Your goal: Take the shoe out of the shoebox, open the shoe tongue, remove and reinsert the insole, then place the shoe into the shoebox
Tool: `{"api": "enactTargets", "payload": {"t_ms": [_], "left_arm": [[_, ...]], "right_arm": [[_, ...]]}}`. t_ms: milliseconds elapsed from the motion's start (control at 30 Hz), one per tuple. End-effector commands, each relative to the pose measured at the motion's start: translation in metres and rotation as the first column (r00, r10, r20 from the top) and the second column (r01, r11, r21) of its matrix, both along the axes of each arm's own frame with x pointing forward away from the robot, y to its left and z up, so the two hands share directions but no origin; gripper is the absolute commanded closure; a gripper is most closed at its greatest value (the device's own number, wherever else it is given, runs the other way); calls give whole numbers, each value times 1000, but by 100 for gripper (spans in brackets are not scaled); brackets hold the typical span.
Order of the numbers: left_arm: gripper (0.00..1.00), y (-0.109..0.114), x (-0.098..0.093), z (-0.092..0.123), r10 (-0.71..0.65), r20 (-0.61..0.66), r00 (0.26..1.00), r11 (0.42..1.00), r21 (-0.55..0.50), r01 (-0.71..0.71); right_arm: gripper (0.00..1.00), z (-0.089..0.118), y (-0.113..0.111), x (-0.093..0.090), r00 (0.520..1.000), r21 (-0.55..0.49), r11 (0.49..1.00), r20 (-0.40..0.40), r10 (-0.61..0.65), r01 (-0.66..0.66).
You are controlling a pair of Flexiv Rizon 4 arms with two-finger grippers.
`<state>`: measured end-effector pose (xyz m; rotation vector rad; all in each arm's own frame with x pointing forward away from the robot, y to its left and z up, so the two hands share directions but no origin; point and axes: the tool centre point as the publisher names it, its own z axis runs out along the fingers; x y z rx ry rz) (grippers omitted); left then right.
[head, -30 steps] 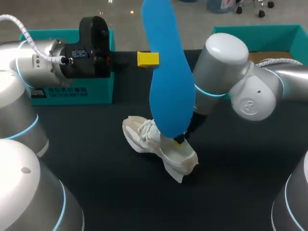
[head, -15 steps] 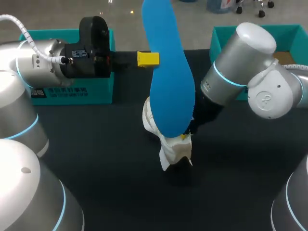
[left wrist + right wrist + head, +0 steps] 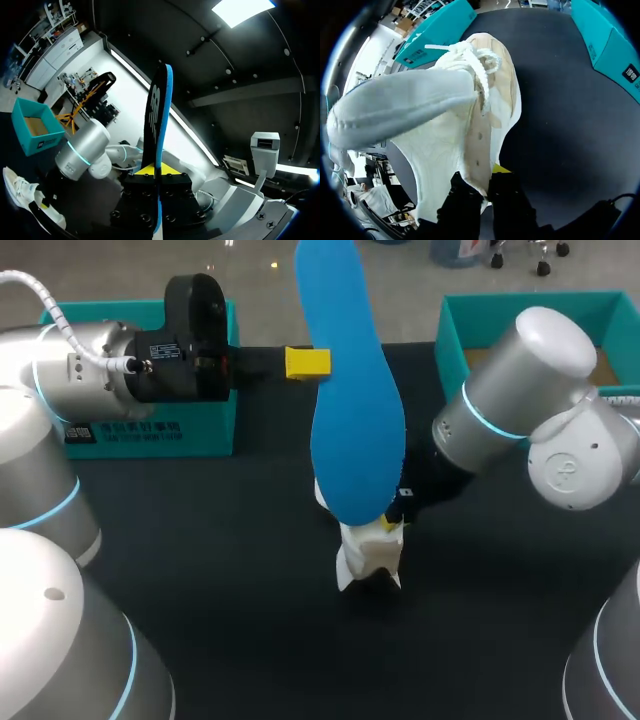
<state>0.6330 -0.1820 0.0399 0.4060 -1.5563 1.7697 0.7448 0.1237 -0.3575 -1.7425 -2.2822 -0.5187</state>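
Left claw is clenched on the insole, held upright above the table. Right claw grasps the shoe by its rim, over the middle of the table. Judged step: reinsertion. Next, bring the shoe's opening under the insole. Since a second ago, the shoe has swung from lying sideways to end-on.

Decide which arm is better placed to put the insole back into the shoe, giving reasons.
Left, likely. The left claw grips the blue insole upright, so it can bring it over; the right claw is shut on the shoe, holding it.
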Motion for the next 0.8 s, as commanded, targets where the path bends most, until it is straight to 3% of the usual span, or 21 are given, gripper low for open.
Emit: {"api": "enactTargets", "payload": {"t_ms": [33,267,800], "left_arm": [[100,0,-1,-1,2,0,1000,1000,-1,-2],[100,0,-1,-1,2,0,1000,1000,-1,-2],[100,0,-1,-1,2,0,1000,1000,-1,-2]], "right_arm": [[100,-5,10,0,1000,-30,999,10,-15,16],[100,-17,14,2,1000,-87,996,-2,-27,27],[100,-39,19,6,993,-101,989,-44,-112,107]]}}
